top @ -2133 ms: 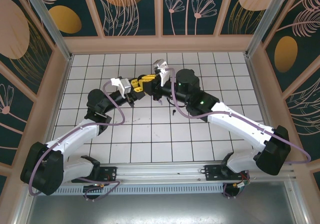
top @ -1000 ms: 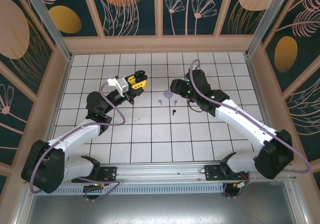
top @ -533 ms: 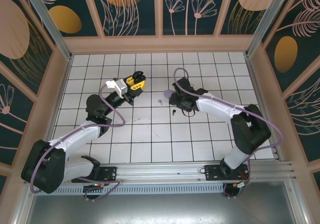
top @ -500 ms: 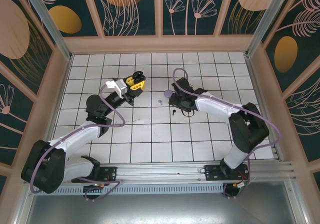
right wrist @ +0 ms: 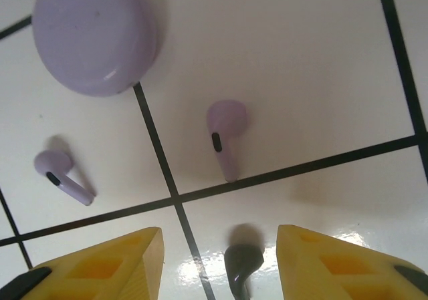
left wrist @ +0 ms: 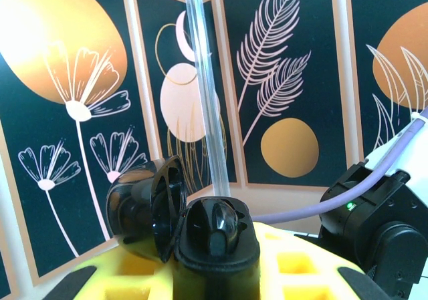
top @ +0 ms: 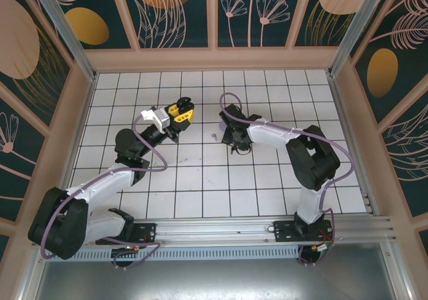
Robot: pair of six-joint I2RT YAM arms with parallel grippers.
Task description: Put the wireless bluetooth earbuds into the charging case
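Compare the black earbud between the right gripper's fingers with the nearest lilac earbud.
The black earbud is dark, the lilac earbud pale purple. The black earbud lies between the right gripper's open fingers, untouched; the lilac earbud lies beyond them, across a grid line. The black earbud is cut by the frame edge; the lilac earbud shows whole. Both lie loose on white tiles.

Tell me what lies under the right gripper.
A black earbud lies on the white tile between the open fingers of the right gripper, touching neither. Its lower end runs past the picture's edge and cannot be seen.
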